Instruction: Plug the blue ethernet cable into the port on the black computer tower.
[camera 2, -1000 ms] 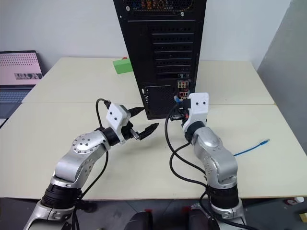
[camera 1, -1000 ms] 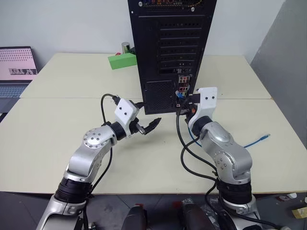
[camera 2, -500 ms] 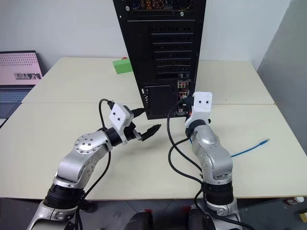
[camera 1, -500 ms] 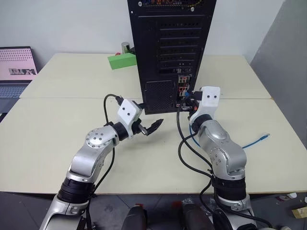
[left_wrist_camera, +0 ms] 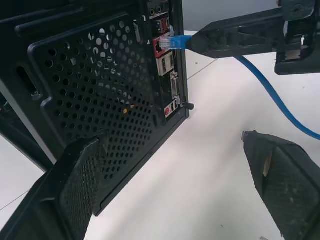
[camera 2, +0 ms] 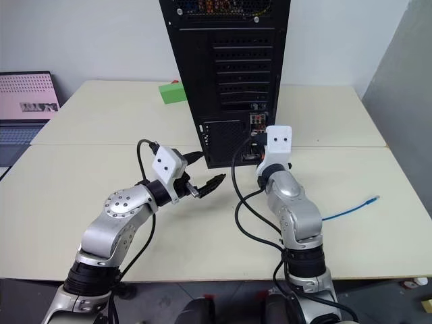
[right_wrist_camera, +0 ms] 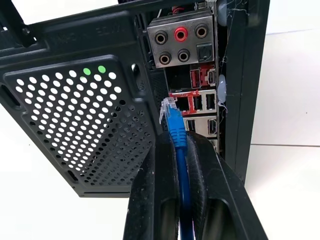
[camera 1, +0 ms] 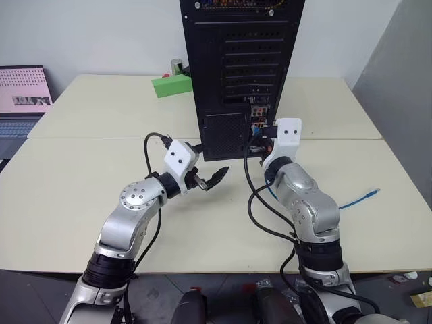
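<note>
The black computer tower (camera 1: 236,67) stands upright at the middle of the table, its back panel facing me. My right gripper (right_wrist_camera: 178,138) is shut on the blue ethernet cable (right_wrist_camera: 178,150) just behind its clear plug (right_wrist_camera: 167,107). The plug's tip is at the mouth of the red-framed port (right_wrist_camera: 183,103) in the narrow connector strip (camera 1: 257,125); I cannot tell if it is seated. The rest of the cable trails right across the table to its free end (camera 1: 368,194). My left gripper (camera 1: 212,177) hovers open low in front of the tower's mesh vent (left_wrist_camera: 100,100), holding nothing.
A green block (camera 1: 172,85) and a small can (camera 1: 176,65) sit left of the tower at the back. A laptop (camera 1: 23,94) is at the far left. Black robot cables (camera 1: 260,209) loop over the table (camera 1: 81,182) by the right arm.
The right arm's elbow and forearm have shifted posture, while its gripper stays at the connector strip with the plug. The left arm has barely moved.
</note>
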